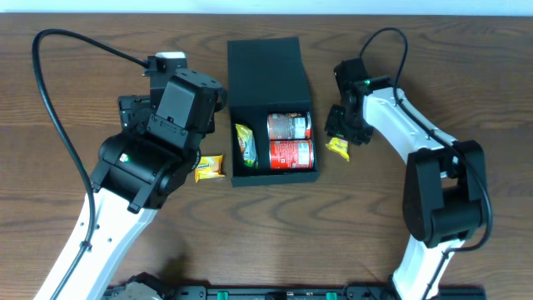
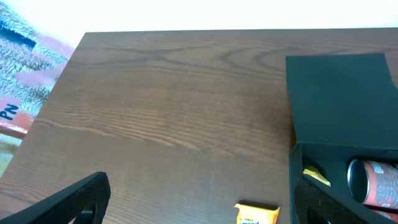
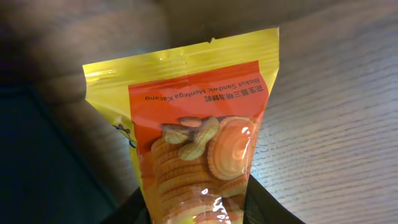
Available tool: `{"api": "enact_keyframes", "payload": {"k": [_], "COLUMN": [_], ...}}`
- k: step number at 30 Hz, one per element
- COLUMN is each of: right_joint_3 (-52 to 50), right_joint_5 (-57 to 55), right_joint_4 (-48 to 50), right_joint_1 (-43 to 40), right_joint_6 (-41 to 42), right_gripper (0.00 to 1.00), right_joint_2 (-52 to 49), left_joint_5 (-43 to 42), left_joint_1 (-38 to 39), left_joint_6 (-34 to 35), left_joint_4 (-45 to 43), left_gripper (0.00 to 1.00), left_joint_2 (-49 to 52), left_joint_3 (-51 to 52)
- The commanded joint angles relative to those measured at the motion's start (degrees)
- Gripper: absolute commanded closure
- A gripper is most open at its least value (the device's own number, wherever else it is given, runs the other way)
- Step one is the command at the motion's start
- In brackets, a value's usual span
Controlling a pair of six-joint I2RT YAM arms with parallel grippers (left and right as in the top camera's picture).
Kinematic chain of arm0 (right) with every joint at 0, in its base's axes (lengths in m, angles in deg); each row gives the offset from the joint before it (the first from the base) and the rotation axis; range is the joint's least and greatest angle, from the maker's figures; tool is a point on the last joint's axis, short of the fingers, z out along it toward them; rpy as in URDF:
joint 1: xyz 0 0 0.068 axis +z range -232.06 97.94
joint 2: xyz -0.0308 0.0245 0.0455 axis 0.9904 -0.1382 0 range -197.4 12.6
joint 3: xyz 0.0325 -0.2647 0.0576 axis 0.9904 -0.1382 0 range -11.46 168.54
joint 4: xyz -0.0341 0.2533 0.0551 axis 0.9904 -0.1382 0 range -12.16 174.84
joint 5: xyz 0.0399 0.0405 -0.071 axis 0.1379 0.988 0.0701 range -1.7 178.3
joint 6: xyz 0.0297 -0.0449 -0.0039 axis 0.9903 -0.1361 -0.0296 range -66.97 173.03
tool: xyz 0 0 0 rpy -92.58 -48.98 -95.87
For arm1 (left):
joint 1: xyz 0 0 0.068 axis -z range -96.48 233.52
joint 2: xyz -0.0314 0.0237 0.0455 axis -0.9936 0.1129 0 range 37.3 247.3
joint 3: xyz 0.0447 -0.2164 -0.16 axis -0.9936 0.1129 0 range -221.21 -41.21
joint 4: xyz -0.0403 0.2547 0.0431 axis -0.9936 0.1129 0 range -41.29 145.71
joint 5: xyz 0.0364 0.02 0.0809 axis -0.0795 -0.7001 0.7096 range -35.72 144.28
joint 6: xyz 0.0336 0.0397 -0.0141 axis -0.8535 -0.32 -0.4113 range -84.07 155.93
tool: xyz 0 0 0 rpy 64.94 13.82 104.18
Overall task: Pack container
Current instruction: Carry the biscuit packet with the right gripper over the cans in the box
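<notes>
The dark container (image 1: 263, 62) lies open at the table's middle, its lid flat toward the back. Inside are two red cans (image 1: 290, 125) (image 1: 291, 155) and a yellow-green packet (image 1: 245, 143). My right gripper (image 1: 340, 142) is shut on a yellow-orange biscuit packet (image 1: 337, 148) just right of the box; in the right wrist view the packet (image 3: 193, 124) sits pinched between the fingers. My left gripper (image 2: 199, 211) is open and empty over a small orange packet (image 1: 209, 167), which also shows in the left wrist view (image 2: 256, 213), left of the box (image 2: 339, 99).
A cable loops from the left arm across the table's left part. Patterned fabric (image 2: 25, 56) lies beyond the table's far left edge.
</notes>
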Motion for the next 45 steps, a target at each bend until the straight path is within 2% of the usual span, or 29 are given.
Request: {"api": "enact_keyframes", "payload": {"k": [1, 14, 21, 43, 45], "right_joint_3": [3.1, 11.1, 13.0, 18.8, 18.8], "right_joint_5": [0.2, 0.2, 4.0, 7.3, 4.7], "right_joint_4": [-1.5, -7.9, -8.8, -10.2, -9.9], "right_joint_1": [-0.2, 1.0, 3.6, 19.9, 20.8], "right_joint_6": [-1.5, -3.1, -3.1, -3.3, -4.4], "right_gripper": [0.66, 0.67, 0.67, 0.63, 0.62], "right_joint_2": [-0.7, -0.6, -0.2, -0.2, -0.2], "left_joint_5": [0.0, 0.0, 0.1, 0.5, 0.5], "left_joint_1": [-0.1, -0.1, -0.1, -0.1, -0.1], "left_joint_6": [0.6, 0.6, 0.6, 0.6, 0.6], "left_joint_4": [-0.1, -0.3, -1.0, -1.6, -1.6], "left_gripper": [0.05, 0.04, 0.05, 0.05, 0.05], "left_joint_2": [0.3, 0.3, 0.3, 0.3, 0.3], "left_joint_3": [-1.0, -1.0, -1.0, -1.0, -1.0]}}
